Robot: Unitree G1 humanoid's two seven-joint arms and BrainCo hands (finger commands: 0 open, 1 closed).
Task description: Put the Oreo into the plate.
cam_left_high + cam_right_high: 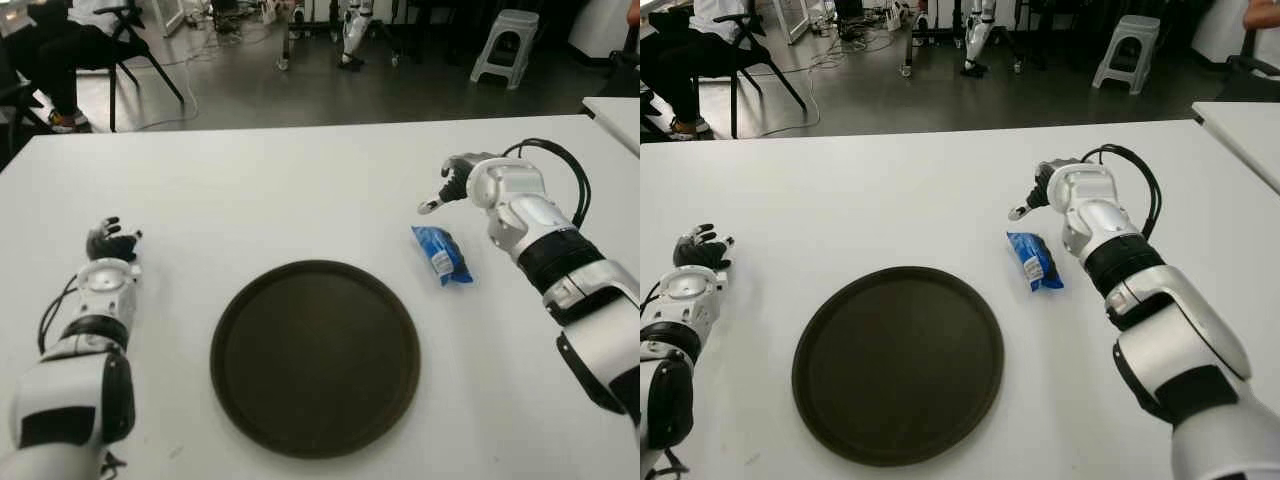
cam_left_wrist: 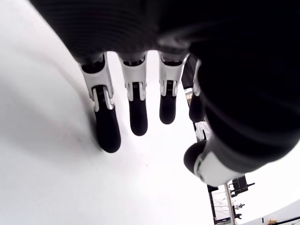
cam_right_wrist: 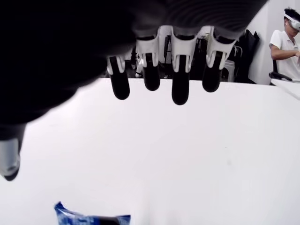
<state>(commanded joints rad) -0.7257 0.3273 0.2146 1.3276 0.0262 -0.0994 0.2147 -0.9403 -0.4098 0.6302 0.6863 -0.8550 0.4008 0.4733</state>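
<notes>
Nearest to me on the white desk [image 1: 300, 190] I have the round dark plate [image 1: 315, 357], lying flat with nothing on it. My left hand [image 1: 110, 243] shows to the left of the plate, well apart from it; in its wrist view the fingers [image 2: 108, 129] hang straight and spread over the desk, holding nothing, with the thumb off to one side.

A little farther out, just off the plate's right rim and not touching it, I see the Oreo [image 1: 442, 254], a small blue packet lying flat on the desk with its long side running away from me. It is outside the plate.

Just beyond the Oreo is my right hand [image 1: 455, 182], with the forearm coming in from the right. It holds nothing: its wrist view shows four fingers [image 3: 180, 89] extended side by side and apart from the thumb, with the blue packet only at the edge of that view and no finger touching it.

Past the far edge of the desk lies grey floor with a pale stool [image 1: 506, 45] and a seated person [image 1: 55, 50] on a black chair.
</notes>
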